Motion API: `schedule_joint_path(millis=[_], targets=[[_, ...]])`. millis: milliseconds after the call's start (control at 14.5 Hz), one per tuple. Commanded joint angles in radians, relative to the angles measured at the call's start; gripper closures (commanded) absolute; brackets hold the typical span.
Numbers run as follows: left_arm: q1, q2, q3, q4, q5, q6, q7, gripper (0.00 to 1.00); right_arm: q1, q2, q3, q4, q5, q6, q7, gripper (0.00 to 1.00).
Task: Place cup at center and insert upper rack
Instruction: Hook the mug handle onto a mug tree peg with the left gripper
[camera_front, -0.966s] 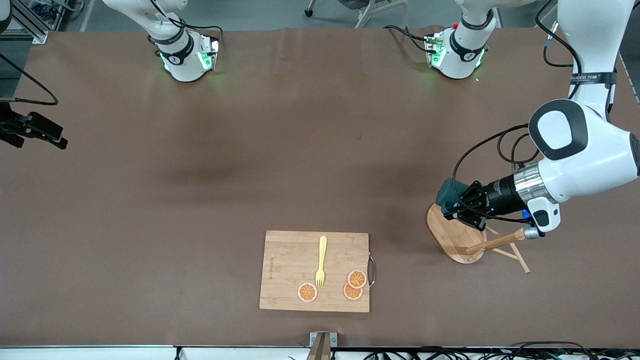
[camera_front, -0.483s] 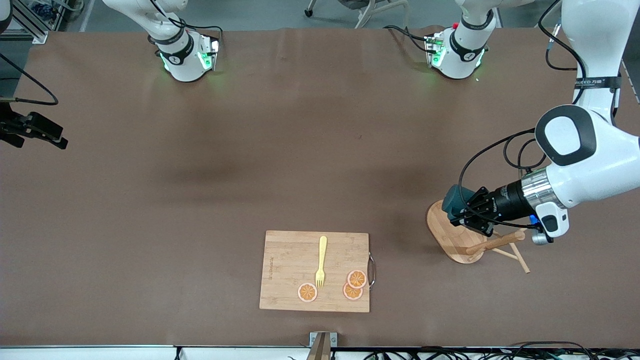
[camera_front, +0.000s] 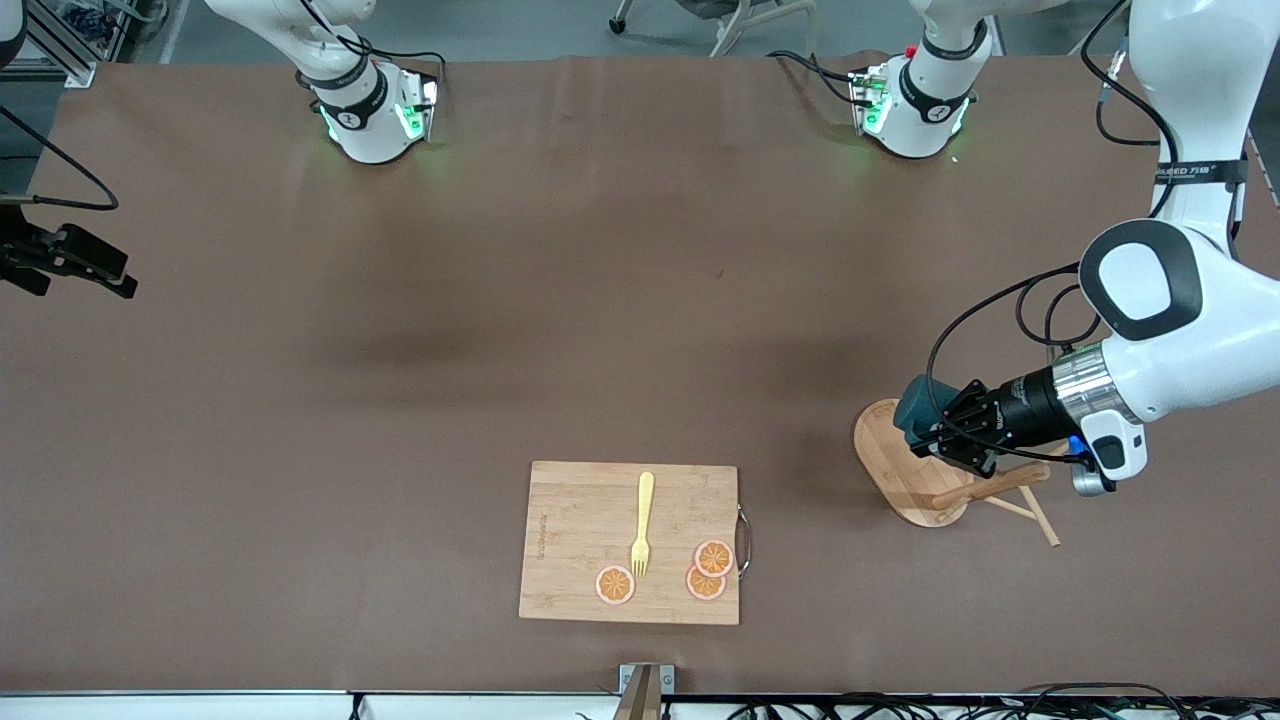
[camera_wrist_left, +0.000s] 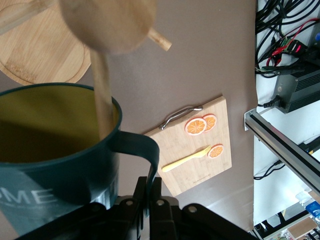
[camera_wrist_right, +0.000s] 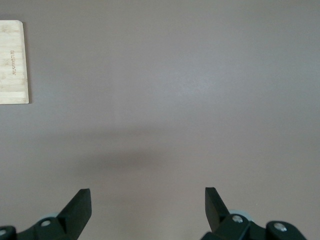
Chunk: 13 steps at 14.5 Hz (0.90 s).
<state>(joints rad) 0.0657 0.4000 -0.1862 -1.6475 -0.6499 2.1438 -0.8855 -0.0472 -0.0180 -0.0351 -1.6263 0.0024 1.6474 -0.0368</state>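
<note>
One dark teal cup (camera_wrist_left: 55, 165), mustard-yellow inside, small side handle

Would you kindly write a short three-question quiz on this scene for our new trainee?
1. True or false: the left gripper is shut on the cup.
2. What lies on the cutting board besides the fork? A) orange slices B) spoons
3. The cup is over the base of the ____.

Key: 1 true; 2 A, orange slices; 3 upper rack. The right gripper waits open over bare table.
</note>
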Motion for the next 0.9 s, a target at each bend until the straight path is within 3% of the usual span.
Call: schedule_joint_path(millis=[0, 828], targets=[[0.014, 0.02, -0.002, 0.032, -0.014, -0.002, 0.017, 0.98, 0.007, -0.014, -0.002, -0.004, -0.007, -0.004, 0.0, 0.0], [0.049, 0.045, -0.002, 0.038, -0.013, -0.002, 0.048, 0.97, 0.006, -0.016, -0.003, -0.003, -0.01, -0.006, 0.006, 0.0]])
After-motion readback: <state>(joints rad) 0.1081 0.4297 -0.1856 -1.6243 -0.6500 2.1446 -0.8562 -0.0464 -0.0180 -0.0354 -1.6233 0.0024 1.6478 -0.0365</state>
